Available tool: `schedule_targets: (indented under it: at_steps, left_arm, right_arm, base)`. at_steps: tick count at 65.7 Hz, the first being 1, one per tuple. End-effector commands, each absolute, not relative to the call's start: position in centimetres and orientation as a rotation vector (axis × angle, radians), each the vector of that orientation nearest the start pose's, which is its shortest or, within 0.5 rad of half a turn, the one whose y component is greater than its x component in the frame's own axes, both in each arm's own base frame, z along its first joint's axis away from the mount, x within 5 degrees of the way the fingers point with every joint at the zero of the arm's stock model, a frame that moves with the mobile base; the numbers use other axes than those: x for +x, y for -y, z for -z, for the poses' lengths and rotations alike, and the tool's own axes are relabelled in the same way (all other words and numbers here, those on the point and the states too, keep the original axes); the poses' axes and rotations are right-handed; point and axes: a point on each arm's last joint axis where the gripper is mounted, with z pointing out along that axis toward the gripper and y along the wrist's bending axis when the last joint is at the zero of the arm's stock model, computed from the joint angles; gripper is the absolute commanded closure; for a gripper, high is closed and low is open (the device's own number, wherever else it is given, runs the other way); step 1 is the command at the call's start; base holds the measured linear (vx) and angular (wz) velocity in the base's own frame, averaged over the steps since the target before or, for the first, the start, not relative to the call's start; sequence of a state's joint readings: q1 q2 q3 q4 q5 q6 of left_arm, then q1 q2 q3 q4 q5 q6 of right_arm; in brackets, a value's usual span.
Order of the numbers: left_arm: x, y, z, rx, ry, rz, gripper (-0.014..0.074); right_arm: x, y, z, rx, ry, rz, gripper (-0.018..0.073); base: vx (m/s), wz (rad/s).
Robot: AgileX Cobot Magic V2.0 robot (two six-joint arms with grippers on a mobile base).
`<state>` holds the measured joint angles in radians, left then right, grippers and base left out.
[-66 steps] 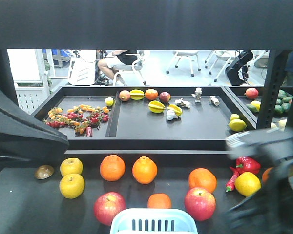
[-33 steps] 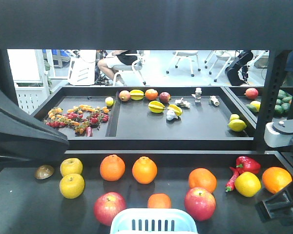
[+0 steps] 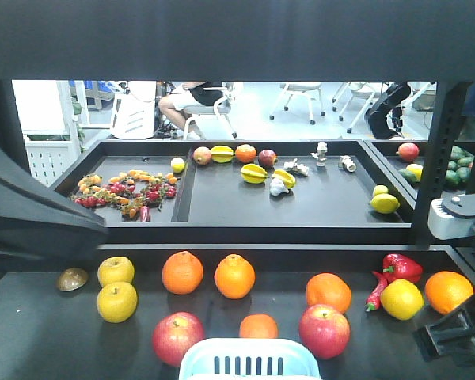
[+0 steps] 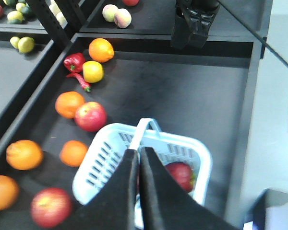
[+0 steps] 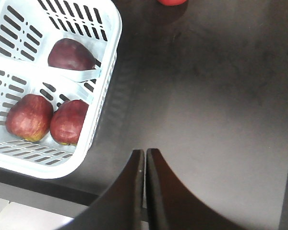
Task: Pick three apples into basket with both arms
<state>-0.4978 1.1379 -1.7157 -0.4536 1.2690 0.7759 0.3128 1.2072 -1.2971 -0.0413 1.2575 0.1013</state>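
Inside the basket point(image 5: 93, 122), three apples point(image 5: 30, 117); task likely complete. Right arm point(image 3: 457, 332) withdrawn rightward since a second ago. Both fingers point(image 4: 139, 191) pressed together, empty.

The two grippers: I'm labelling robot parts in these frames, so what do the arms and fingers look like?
The left gripper and the right gripper each have two broad, matte black wedge fingers that curve to narrow tips. In the front view, the right arm is black with a pale grey boxy module, and the left arm shows as a smooth black shell. No markings are legible.
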Motion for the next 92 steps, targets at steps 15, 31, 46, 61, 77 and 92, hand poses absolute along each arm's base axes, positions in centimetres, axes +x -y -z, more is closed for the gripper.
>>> schedule_targets:
  at_steps: [15, 31, 46, 61, 77, 92]
  left_arm:
    - [12.3, 4.5, -52.4, 0.52, -1.412, 0.111, 0.0604]
    - [10.7, 0.2, -41.7, 0.079, -1.348, -0.062, 0.0604]
    - [8.1, -1.1, -32.7, -0.03, -1.363, -0.18, 0.0604]
    - [6.5, -1.0, -26.3, -0.063, -1.416, -0.159, 0.0604]
    - [6.4, -1.0, -24.9, -0.078, -1.429, -0.14, 0.0604]
    - [6.5, -0.9, -24.2, -0.108, -1.443, -0.089, 0.0604]
  right_arm:
    - [20.8, -6.1, -40.0, -0.281, -2.574, -0.081, 0.0566]
    - [20.8, -6.1, -40.0, -0.281, -2.574, -0.081, 0.0566]
    - [20.8, -6.1, -40.0, -0.281, -2.574, -0.081, 0.0566]
    - [20.8, -6.1, -40.0, -0.281, -2.574, -0.081, 0.0566]
    - [20.8, -6.1, -40.0, -0.281, -2.574, -0.081, 0.0566]
    - [20.8, -6.1, -40.0, -0.281, -2.574, -0.081, 0.0566]
  base:
    - [0.0, 0.0]
    - [0.0, 0.0]
    - [0.0, 0.0]
    - [0.0, 0.0]
    - [0.0, 0.0]
    - [0.0, 0.0]
